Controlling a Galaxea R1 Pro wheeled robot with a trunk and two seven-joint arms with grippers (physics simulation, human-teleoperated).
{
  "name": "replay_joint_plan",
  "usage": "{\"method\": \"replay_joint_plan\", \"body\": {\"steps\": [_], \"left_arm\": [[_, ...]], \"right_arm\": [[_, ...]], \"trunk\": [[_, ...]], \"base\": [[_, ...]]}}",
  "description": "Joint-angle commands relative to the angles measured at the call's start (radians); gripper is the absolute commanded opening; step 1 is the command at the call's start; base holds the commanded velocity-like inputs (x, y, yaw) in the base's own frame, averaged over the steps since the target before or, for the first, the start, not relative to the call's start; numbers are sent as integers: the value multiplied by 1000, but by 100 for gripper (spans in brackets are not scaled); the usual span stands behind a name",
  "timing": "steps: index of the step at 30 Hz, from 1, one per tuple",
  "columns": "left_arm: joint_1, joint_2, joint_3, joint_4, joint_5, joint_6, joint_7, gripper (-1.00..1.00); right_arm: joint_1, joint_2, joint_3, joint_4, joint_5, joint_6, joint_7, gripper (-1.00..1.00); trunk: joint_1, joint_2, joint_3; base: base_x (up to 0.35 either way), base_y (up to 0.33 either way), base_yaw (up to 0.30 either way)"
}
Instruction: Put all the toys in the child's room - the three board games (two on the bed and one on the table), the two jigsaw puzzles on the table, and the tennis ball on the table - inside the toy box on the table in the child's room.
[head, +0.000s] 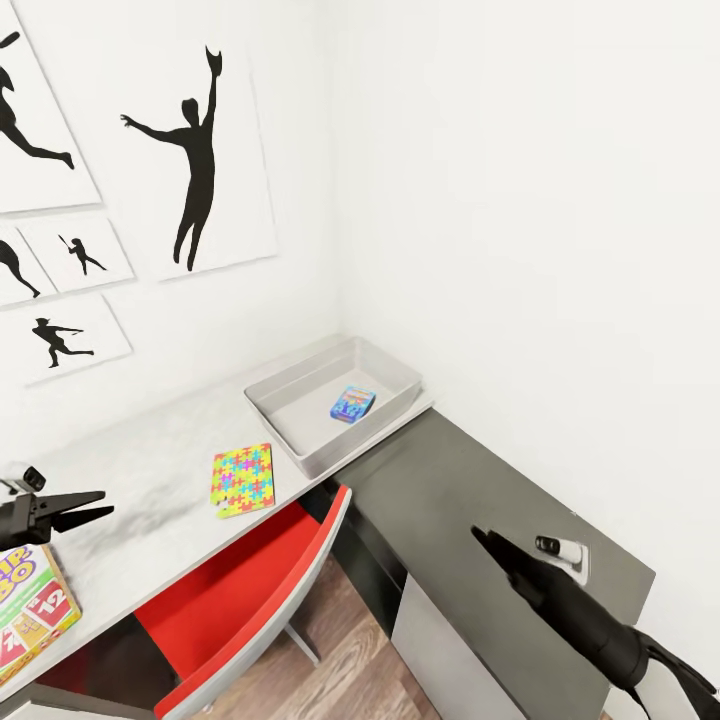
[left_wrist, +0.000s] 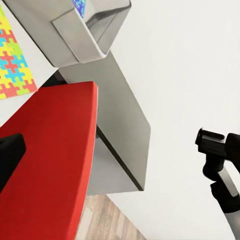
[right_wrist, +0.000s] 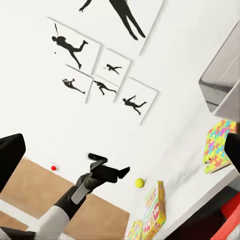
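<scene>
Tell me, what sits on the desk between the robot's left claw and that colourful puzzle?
Nothing. In the head view, only bare grey table lies between the left gripper and the jigsaw puzzle.

— How many puzzles lie out?
— Two jigsaw puzzles (head: 243, 479) on the surface.
— Game boxes?
— One SKIP-BO box (head: 30, 608), and one blue game box in the toy box.
— Balls?
— One tennis ball (right_wrist: 139, 183).
— Posters?
— Six.
</scene>
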Motion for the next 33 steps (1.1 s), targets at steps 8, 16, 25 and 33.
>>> {"method": "replay_joint_plan", "body": {"steps": [8,16,25,33], "left_arm": [[1,-3,0,4,0,5,-4,100],[1,-6,0,4,0,4,-4,100],[1,-6,0,3,2,5,-4,100],[1,-2,0,3,2,5,-4,100]], "right_arm": [[0,22,2,0,42,5,2,100],[0,28,0,0,54,5,3,100],[0,28,-4,0,55,6,6,100],[0,28,-6,0,55,6,8,100]], "trunk": [[1,-2,-2],[1,-2,-2],[1,-2,2],[1,-2,6]], "base": [[0,0,0],[0,0,0],[-23,68,-80],[-14,86,-110]]}}
